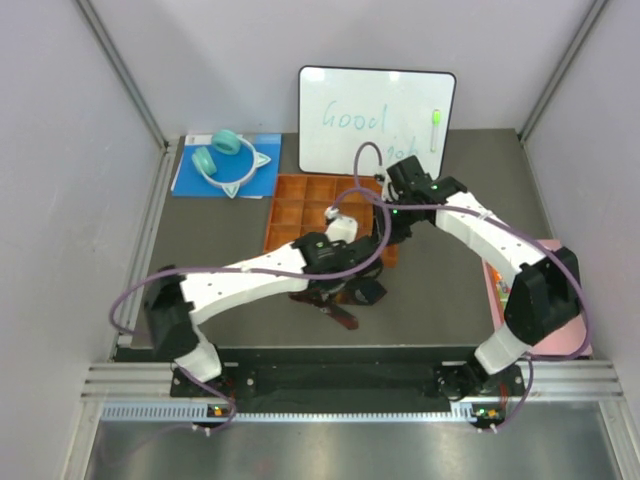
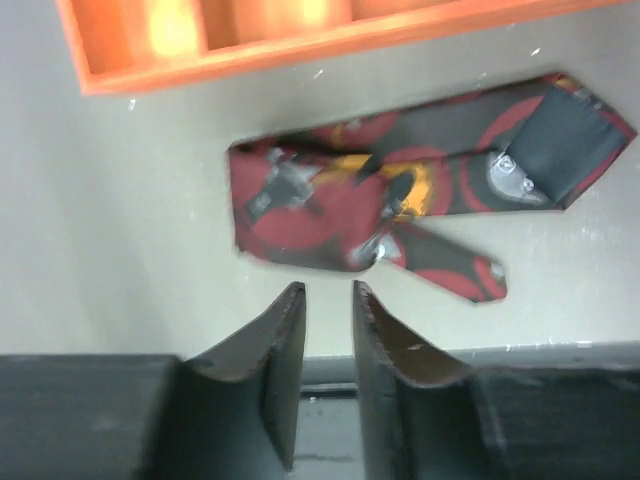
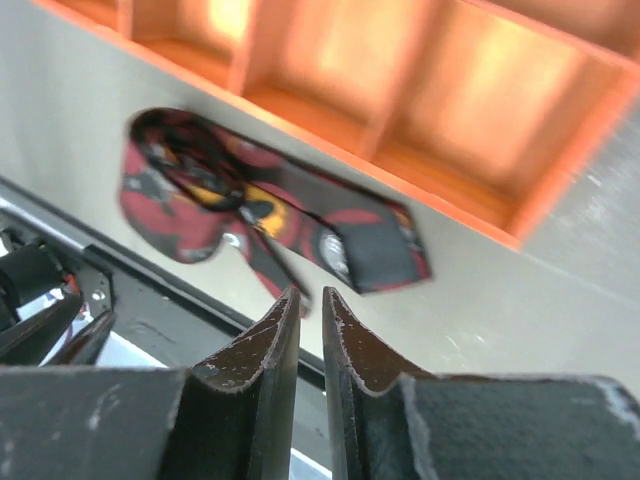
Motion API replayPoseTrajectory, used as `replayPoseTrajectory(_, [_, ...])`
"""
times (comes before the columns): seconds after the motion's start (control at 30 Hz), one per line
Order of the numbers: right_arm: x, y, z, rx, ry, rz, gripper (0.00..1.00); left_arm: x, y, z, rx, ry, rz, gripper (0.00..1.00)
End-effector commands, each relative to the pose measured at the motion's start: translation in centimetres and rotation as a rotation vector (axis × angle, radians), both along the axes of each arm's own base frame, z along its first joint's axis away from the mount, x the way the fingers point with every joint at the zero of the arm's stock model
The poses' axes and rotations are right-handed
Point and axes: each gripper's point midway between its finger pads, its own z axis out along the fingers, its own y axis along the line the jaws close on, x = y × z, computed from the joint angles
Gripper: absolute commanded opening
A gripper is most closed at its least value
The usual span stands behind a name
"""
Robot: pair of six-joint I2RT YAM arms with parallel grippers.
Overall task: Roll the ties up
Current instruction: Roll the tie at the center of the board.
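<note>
The red-and-black patterned tie (image 2: 400,200) lies loosely folded, flat, just beside the tray (image 2: 300,45).

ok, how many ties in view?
1. The tie lies loosely folded on the table beside the orange tray, outside it. Some tray cells are out of sight, so more may be hidden.

Orange tray (image 2: 300,45) stands just beyond the tie (image 2: 320,200); nearer table (image 2: 120,250) open.

The left arm (image 1: 250,275) and right arm (image 1: 480,225) are wearing white shells between black joint housings and trailing looping purple cables (image 1: 370,146), while the left gripper (image 2: 328,290) and right gripper (image 3: 308,295) are showing dark, scuffed, curved fingers.
</note>
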Motion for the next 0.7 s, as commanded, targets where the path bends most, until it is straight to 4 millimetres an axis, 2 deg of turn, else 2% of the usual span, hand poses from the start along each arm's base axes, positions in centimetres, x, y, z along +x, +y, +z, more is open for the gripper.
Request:
replayPoseTrajectory(0.0, [0.6, 3.2, -0.2, -0.007, 0.002, 0.061, 0.16, -2.6, 3.7, -1.0, -0.114, 0.028, 0.126, 0.26])
replayPoseTrajectory(0.07, [1.1, 4.6, -0.1, -0.011, -0.007, 0.081, 0.15, -3.4, 3.7, -1.3, -0.208, 0.047, 0.137, 0.20])
replayPoseTrajectory(0.1, [0.7, 5.6, -0.2, -0.018, -0.004, 0.108, 0.14, -4.2, 4.7, -3.2, -0.198, 0.073, 0.149, 0.19])
replayPoseTrajectory(0.13, [0.7, 6.3, -1.3, -0.035, 0.019, 0.121, 0.14, -4.3, 4.2, -3.5, -0.245, 0.083, 0.153, 0.18])
replayPoseTrajectory(0.17, [1.1, 7.1, -0.8, -0.030, -0.001, 0.134, 0.13, -4.5, 4.4, -3.7, -0.279, 0.089, 0.164, 0.17])
replayPoseTrajectory(0.23, [0.6, 8.9, -2.0, -0.035, 0.020, 0.174, 0.13, -5.0, 5.0, -5.3, -0.294, 0.115, 0.198, 0.15])
replayPoseTrajectory(0.27, [0.7, 9.8, -1.9, -0.020, 0.021, 0.188, 0.13, -5.0, 4.2, -5.2, -0.351, 0.124, 0.201, 0.13])
replayPoseTrajectory(0.33, [0.3, 11.0, -2.5, -0.025, 0.029, 0.210, 0.13, -5.3, 4.3, -6.2, -0.376, 0.138, 0.224, 0.10])
replayPoseTrajectory(0.4, [0.5, 11.9, -3.4, -0.040, 0.032, 0.220, 0.12, -5.2, 3.5, -6.3, -0.435, 0.139, 0.234, 0.09])
replayPoseTrajectory(0.53, [0.7, 13.7, -4.6, -0.055, 0.018, 0.225, 0.07, -4.7, 4.0, -7.9, -0.449, 0.136, 0.288, 0.07])
replayPoseTrajectory(0.67, [1.4, 14.9, -5.9, -0.074, -0.001, 0.227, 0.05, -4.1, 2.6, -9.3, -0.536, 0.168, 0.302, 0.04])
